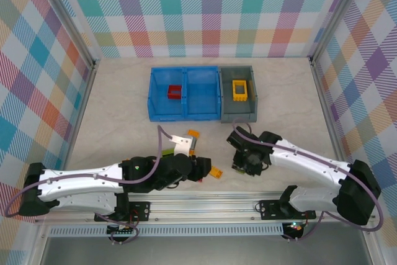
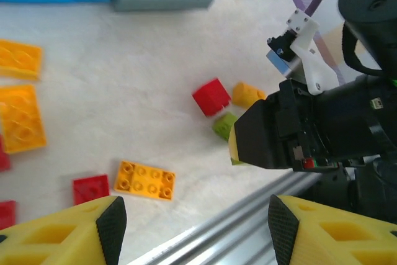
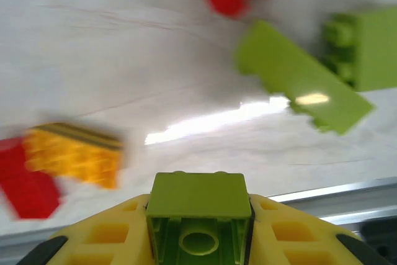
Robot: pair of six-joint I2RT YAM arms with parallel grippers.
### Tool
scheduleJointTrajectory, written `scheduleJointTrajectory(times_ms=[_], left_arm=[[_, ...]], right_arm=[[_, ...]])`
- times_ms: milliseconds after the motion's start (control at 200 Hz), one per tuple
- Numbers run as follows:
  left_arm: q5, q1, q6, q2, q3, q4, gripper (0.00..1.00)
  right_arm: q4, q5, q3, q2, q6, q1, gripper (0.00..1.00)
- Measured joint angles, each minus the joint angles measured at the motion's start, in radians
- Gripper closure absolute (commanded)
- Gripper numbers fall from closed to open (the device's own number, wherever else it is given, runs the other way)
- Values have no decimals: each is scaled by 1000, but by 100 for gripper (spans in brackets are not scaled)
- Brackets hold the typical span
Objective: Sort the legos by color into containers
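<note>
Plaid walls (image 1: 205, 10) in many colours close in a pale, marbled table (image 1: 124, 110); the two white arms lie low along its near edge, the left arm (image 1: 80, 184) stretched rightward, the right arm (image 1: 310, 166) reaching leftward with its wrist bent down toward the table; their grippers come close together near the middle.

Against the far side stand the containers, touching side by side: the blue bin (image 1: 185, 113), with a red frame (image 1: 173, 92) in its left compartment and nothing seen in its right one; and the grey bin (image 1: 239, 115), holding a yellow frame (image 1: 240, 90).

The right gripper (image 1: 244, 164) is clamped on a lime green brick (image 3: 197, 206), open underside toward the wrist camera, lifted off the table; the left gripper (image 2: 196, 231) hangs wide apart with nothing between its fingers (image 2: 111, 228).

The move turns on this: the blue bin's vacant right compartment lies straight ahead and a little left of the right gripper, which is the farther of the two; green would seem to belong there, since red and yellow each have a place.

Loose legos sit below the grippers: a green plate (image 3: 301, 82), a red brick (image 2: 211, 96), an orange plate (image 2: 146, 179).
</note>
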Motion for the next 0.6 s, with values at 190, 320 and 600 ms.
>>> scheduleJointTrajectory(times_ms=[190,320,600], left_arm=[[-214,0,-33,-77,160,-208,33],[-326,1,-45,-110,217,-314,33],[-397,3,-71,-120,222,-437,33]], right_arm=[[1,73,430,274,-161,-10,70],[31,96,683,503,-289,-57,70],[28,103,1089,938,-481,-173,71]])
